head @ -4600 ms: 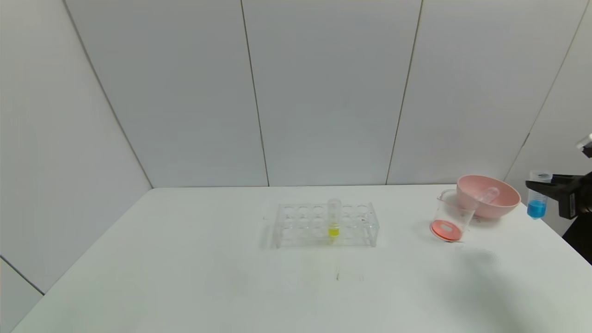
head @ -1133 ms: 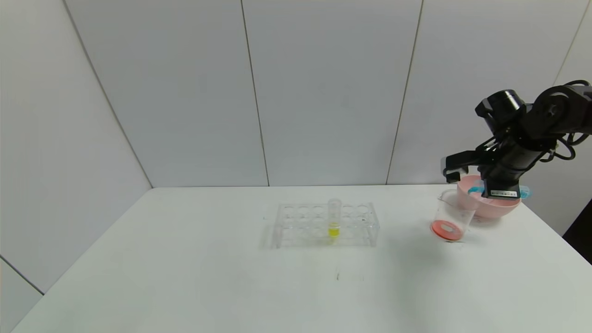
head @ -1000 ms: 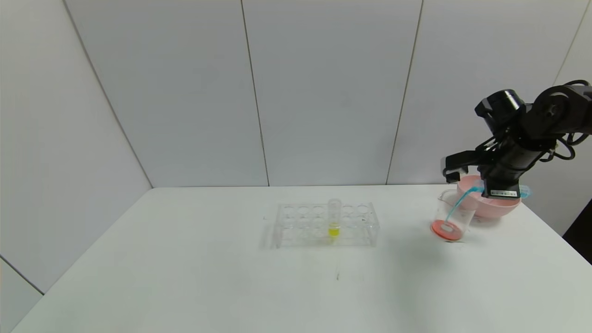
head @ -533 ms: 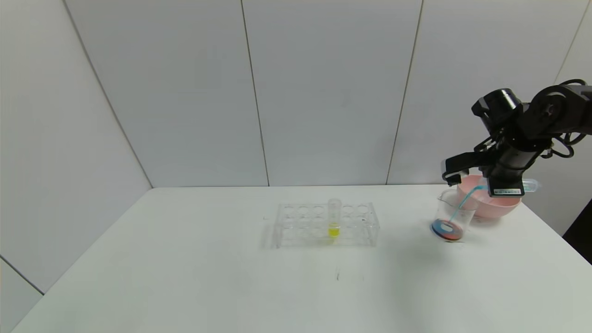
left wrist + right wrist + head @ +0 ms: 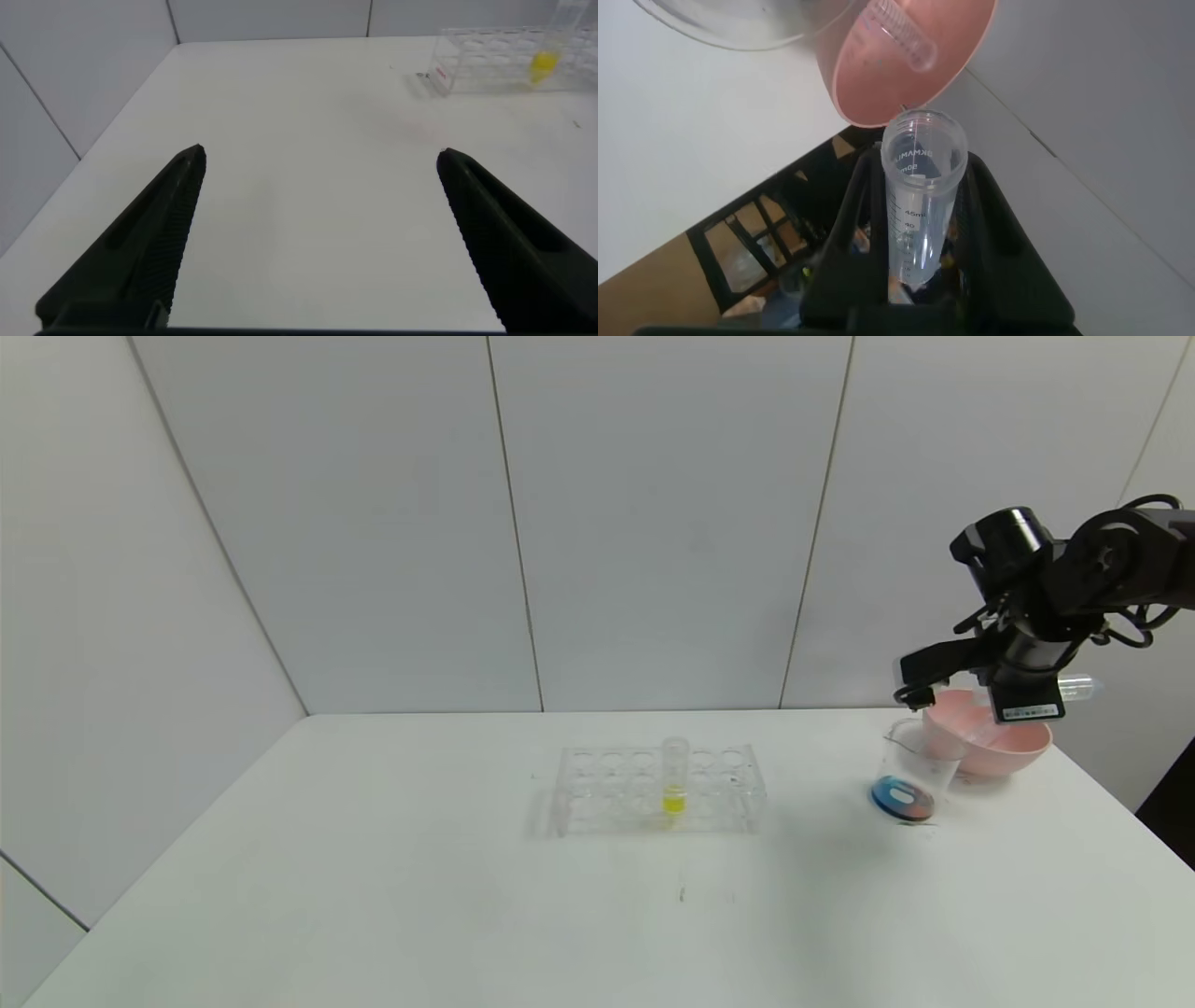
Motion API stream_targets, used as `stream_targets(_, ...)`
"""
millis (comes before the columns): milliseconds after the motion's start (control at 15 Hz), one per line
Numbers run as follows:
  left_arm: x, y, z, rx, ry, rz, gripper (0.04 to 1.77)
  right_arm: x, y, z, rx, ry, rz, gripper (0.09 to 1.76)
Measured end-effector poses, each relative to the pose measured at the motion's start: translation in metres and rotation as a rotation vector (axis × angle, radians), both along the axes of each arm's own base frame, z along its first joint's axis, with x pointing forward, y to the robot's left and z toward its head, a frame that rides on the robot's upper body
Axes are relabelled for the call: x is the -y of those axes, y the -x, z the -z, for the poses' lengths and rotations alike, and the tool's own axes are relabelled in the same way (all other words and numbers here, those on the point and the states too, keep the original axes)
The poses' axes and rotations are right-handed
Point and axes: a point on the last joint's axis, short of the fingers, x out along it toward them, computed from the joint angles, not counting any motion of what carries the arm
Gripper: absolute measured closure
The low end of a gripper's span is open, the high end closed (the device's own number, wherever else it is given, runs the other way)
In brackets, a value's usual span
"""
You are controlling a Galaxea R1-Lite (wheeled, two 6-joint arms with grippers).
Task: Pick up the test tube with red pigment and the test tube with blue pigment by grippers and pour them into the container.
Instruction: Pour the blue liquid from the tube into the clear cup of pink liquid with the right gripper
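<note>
While the right gripper (image 5: pixel 1027 695) clamps the emptied blue-pigment tube (image 5: pixel 920 201) sideways above the pink bowl (image 5: pixel 1013 744), the beaker (image 5: pixel 910 775) beside that bowl holds red and blue liquid; the left gripper (image 5: pixel 318 233) gapes wide.

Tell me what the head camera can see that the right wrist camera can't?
Only the head view shows the tube rack with its yellow tube, and the blue and red liquid in the container. Only the right wrist view looks straight into the open mouth of the test tube with blue pigment, which looks emptied. Both show the right gripper shut on that tube and the pink bowl.
</note>
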Motion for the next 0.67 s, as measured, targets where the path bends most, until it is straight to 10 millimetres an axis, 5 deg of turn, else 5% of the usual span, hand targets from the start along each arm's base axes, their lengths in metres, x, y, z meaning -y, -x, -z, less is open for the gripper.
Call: stream_targets(667, 0.000, 0.000, 0.000, 0.000, 0.000, 0.000, 0.05, -0.015, 0.001, -0.011, 0.041, 0.027, -0.079, 1.36)
